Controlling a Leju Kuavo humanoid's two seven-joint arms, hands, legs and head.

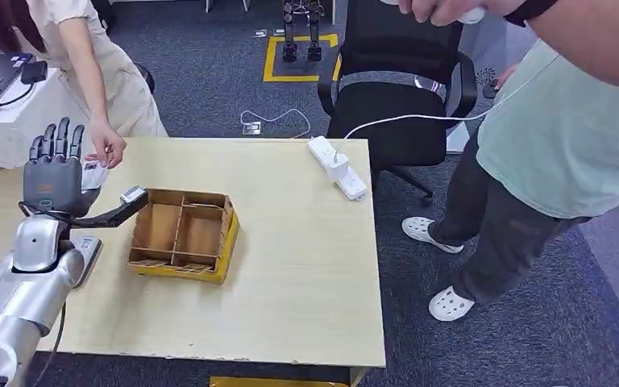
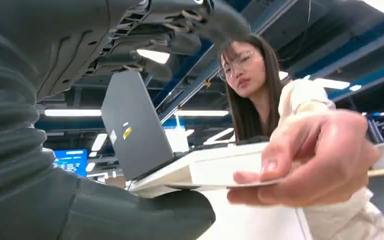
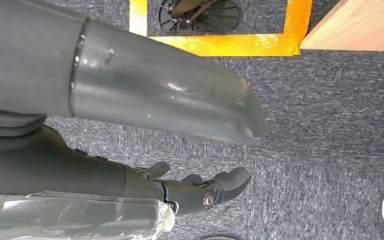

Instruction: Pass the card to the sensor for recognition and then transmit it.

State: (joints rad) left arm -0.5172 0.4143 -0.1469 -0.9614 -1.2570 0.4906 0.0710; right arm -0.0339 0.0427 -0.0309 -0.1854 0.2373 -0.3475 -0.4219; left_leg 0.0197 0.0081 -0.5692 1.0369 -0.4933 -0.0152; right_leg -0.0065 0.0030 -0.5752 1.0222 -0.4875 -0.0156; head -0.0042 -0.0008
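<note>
My left hand (image 1: 52, 173) is raised over the table's left side, fingers up and thumb stretched out toward the box. A person's hand (image 1: 109, 149) holds a thin white card (image 1: 91, 167) right beside it. In the left wrist view the card (image 2: 215, 185) lies flat in the person's fingers (image 2: 310, 160), its free end just over my thumb (image 2: 170, 212); my fingers (image 2: 170, 45) stay spread well above it and do not grip it. My right hand (image 3: 200, 192) hangs over the carpet, fingers loosely bent, holding nothing.
A compartmented wooden box (image 1: 181, 234) sits right of my left hand, and a flat white device (image 1: 87, 248) lies under my forearm. A power strip (image 1: 337, 168) is near the table's far edge. An office chair (image 1: 395, 89) and a second person (image 1: 548, 137) stand on the right.
</note>
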